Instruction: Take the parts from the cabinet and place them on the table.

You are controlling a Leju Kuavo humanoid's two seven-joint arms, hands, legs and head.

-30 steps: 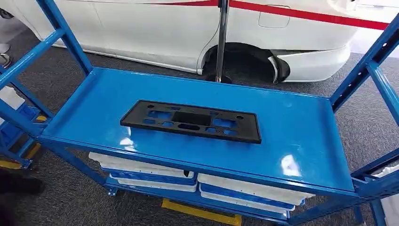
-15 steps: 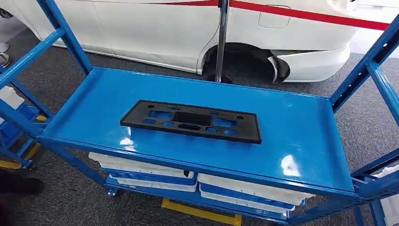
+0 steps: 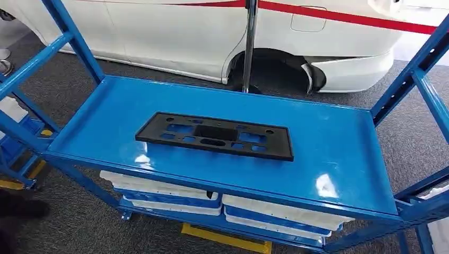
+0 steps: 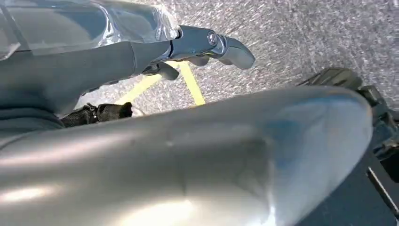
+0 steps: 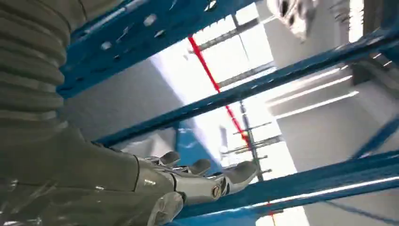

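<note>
One black plastic part, a flat rectangular plate with several cut-outs, lies flat on the top shelf of a blue metal cabinet. It sits a little toward the left half of the shelf, its long side running along the shelf's length and slightly skewed to the front edge. Nothing touches it, and neither robot hand is near it in the head view.

The left robot hand hangs over grey carpet marked with yellow floor lines. Its fingers are stretched out, slightly apart, and hold nothing. Well apart from the part.

The right robot hand is raised beside the cabinet's blue beams, one beam passing just beyond its fingertips. Its fingers are extended and spread, and hold nothing. Contact with the beam cannot be told.

On the shelf below the part, white and blue trays stand stacked in two piles side by side. Behind the cabinet stands a white car with a red stripe, its wheel arch dark. A chrome pole rises between the car and the cabinet's far edge. A yellow marking lies on the floor beneath the cabinet's front.
</note>
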